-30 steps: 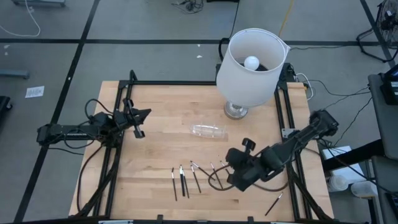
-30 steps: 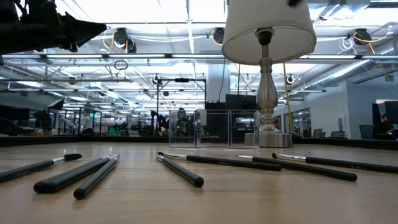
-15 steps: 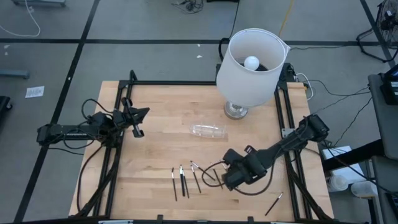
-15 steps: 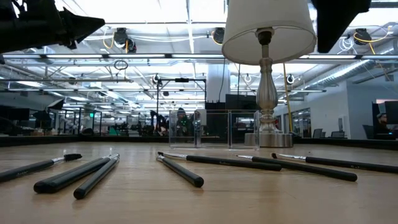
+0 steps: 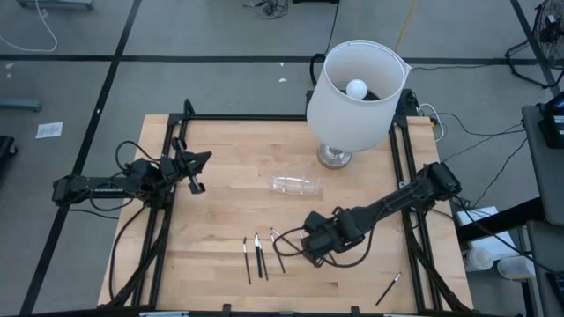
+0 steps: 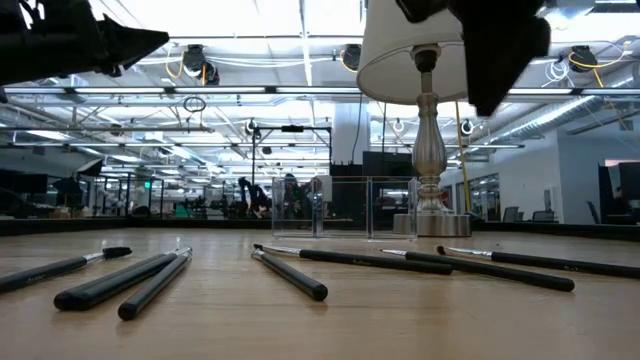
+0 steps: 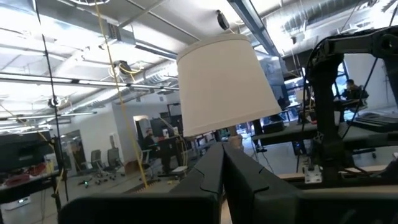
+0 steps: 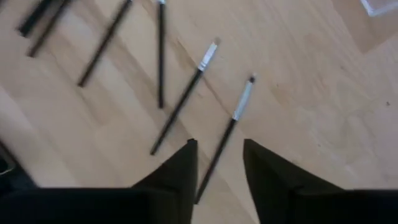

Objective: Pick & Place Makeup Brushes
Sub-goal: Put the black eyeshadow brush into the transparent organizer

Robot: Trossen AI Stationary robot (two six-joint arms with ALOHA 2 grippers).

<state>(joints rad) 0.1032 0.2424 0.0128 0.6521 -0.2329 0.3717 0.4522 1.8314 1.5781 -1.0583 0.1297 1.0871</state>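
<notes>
Several thin dark makeup brushes [image 5: 263, 255] lie flat in a loose row on the wooden table [image 5: 220, 220] near its front edge, also seen in the low view [image 6: 290, 272]. One more brush [image 5: 389, 288] lies alone at the front right. My right gripper [image 5: 307, 245] hovers open above the right end of the row. In its wrist view [image 8: 219, 152] one brush [image 8: 235, 115] lies on the table below the gap between its fingers, and another [image 8: 186, 93] lies beside it. My left gripper [image 5: 196, 172] waits shut [image 7: 222, 168], raised over the table's left side.
A lamp with a white shade [image 5: 355, 84] stands at the table's far right, on a silver base [image 6: 430, 200]. A clear plastic container [image 5: 293, 185] sits at mid-table behind the brushes. Black frame rails [image 5: 172, 211] run along both sides.
My right gripper has come down and now hangs over the right end of the brush row. In the low view it has come into the picture from above. The brushes have not moved.
</notes>
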